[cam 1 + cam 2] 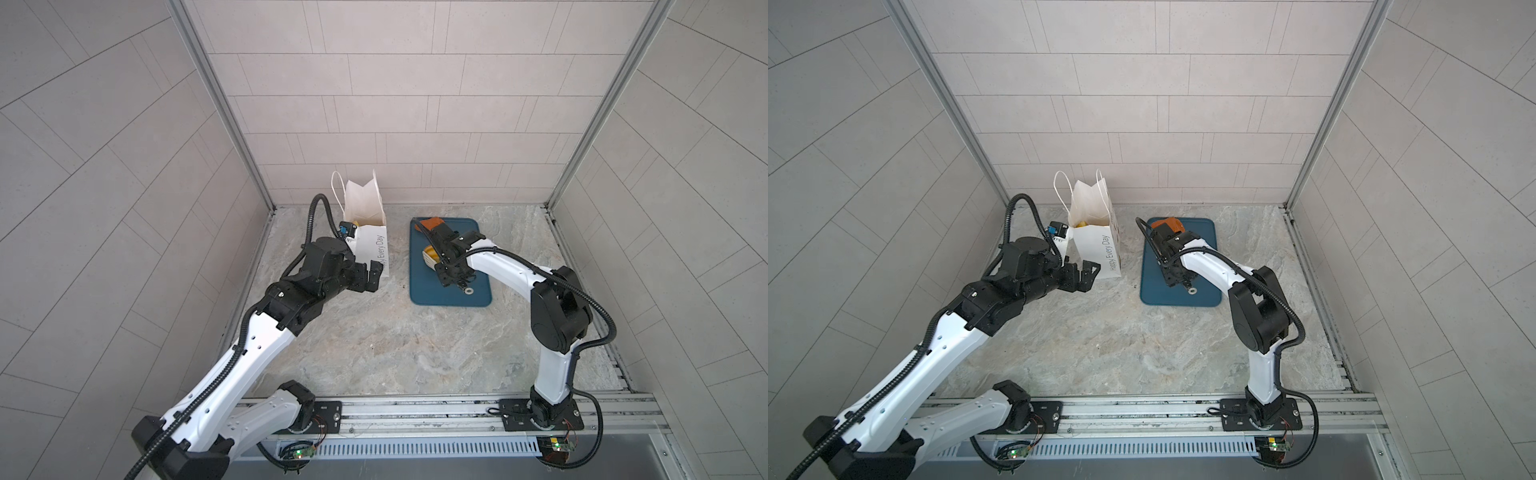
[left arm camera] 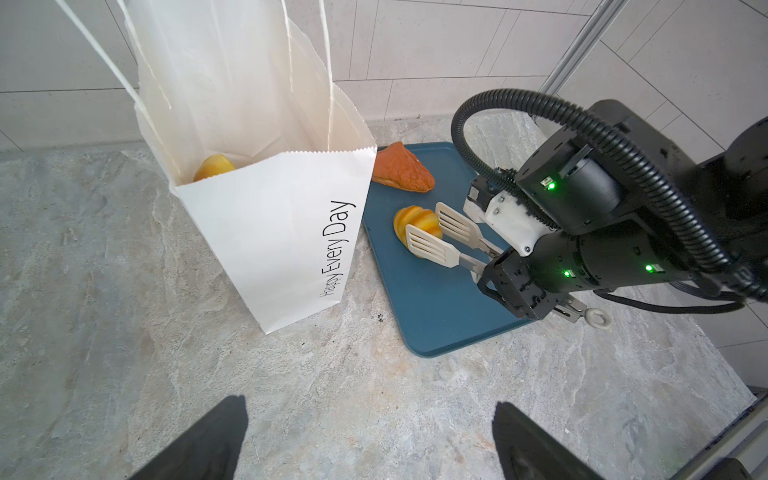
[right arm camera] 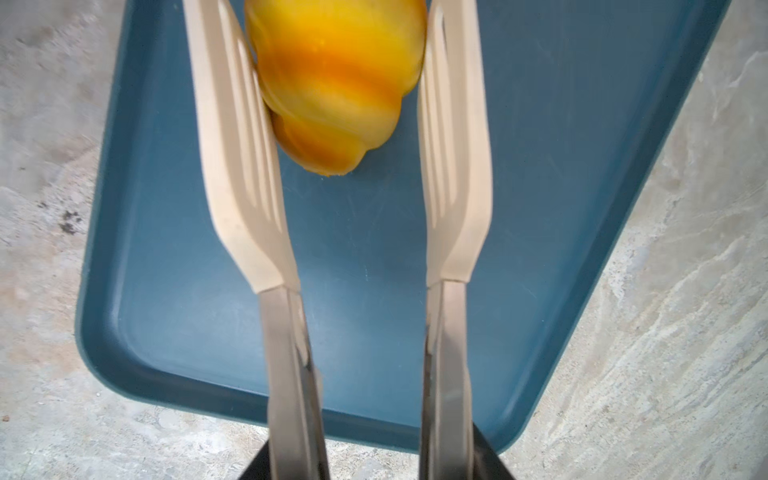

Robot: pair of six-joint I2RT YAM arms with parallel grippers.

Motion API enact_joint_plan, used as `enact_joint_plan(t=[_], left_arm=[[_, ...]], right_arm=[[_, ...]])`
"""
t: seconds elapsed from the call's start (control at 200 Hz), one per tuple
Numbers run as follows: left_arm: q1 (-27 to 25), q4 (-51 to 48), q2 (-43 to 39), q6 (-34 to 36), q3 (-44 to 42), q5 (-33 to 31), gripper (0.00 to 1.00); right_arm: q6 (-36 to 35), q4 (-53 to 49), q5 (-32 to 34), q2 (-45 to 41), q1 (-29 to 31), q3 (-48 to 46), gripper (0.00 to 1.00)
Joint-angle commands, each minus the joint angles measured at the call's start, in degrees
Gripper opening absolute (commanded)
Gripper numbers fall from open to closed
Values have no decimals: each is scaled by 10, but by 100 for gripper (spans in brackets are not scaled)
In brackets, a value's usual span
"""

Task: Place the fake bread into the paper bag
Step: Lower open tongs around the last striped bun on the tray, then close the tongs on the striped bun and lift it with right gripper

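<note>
Right gripper (image 2: 494, 270) is clamped on the handles of the tongs (image 3: 249, 187). The paddles stick straight out ahead of it, spread.

Striped roll (image 3: 336, 83) sits just ahead of the gripper, between the paddles, on the teal tray (image 3: 187, 311). Its long axis runs roughly along the tongs. One paddle touches its side; I can't tell about the other. I judge the squeeze is next.

Farther ahead on the tray lies the orange-brown triangle pastry (image 2: 401, 170).

The paper bag (image 2: 270, 232) stands upright on the surface (image 2: 124, 291), off to this gripper's left and past the tray edge, with one yellow roll (image 2: 214, 166) inside.

Left gripper (image 1: 369, 274) is spread wide and holds nothing. It is near the bag's lettered side, so the right arm is nearer the bread.
</note>
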Motion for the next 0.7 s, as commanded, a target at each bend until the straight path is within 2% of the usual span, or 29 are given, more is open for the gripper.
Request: enact_joint_plan(t=[0.0,0.36,0.696], left_arm=[[-2,11,2,-2,8,2,100],[-2,10,8,-2,8,9,100],[-12,16,20,-8,7,18,100]], right_arm=[[-1,-1,6,-9,-4,2,53],[5,5,16,10,-6,11,57],[2,2,5,51,-8,44,55]])
